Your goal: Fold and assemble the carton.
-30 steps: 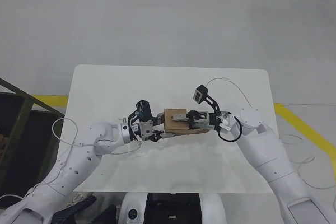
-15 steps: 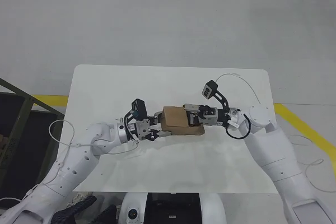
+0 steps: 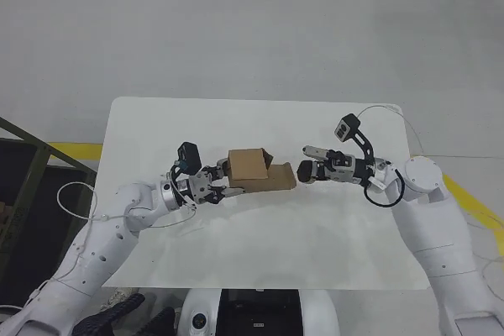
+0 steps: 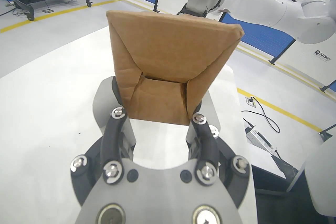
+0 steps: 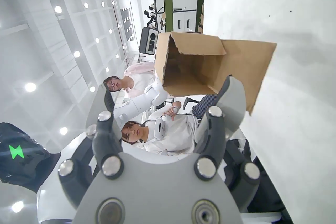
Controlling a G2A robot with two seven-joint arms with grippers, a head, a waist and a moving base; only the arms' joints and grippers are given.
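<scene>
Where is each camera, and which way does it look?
Top view: above the arms, looking down at the table; both arms show.
Left wrist view: on the left wrist, facing along the left gripper at the carton it grips.
Right wrist view: on the right wrist, facing past the open right gripper into the carton's open end.
Shared: both wrist views see the carton, from opposite ends.

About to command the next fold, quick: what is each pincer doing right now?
Left pincer: shut on the carton, at its folded end.
Right pincer: open, holding nothing, facing the carton's open end.
</scene>
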